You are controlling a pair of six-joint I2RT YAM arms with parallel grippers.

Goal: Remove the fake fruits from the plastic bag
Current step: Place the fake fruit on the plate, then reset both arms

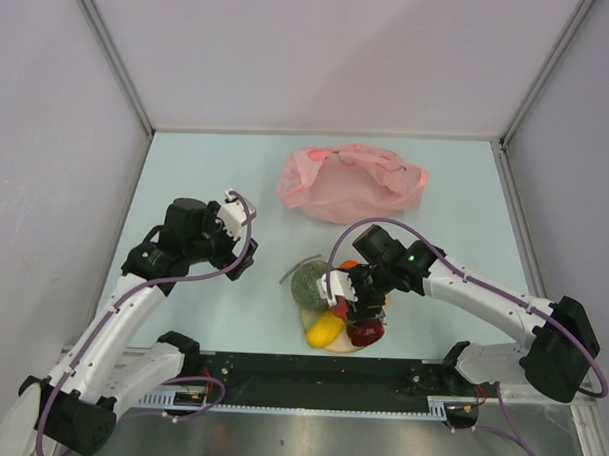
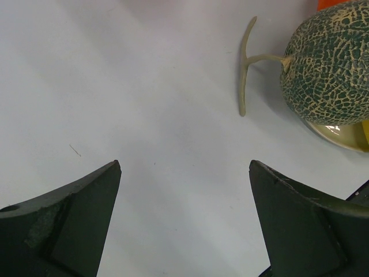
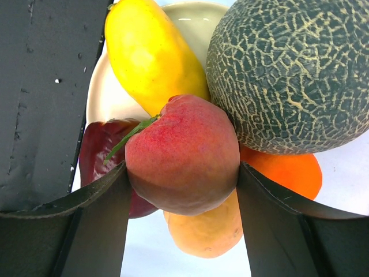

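Right pincer (image 3: 181,173) clamped on peach (image 3: 184,141) by plate (image 3: 102,95) rim, left pincer (image 2: 184,167) spread wide, empty, over table (image 2: 115,86)

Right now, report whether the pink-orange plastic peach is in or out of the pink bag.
Out. The right end effector holds the pink-orange peach near the cream plate, apart from the pink bag.

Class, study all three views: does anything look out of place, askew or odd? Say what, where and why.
The small round cream plate looks overcrowded: the large grey-green netted melon overhangs its rim, with its stem out over the table. Nothing looks spilled or damaged.
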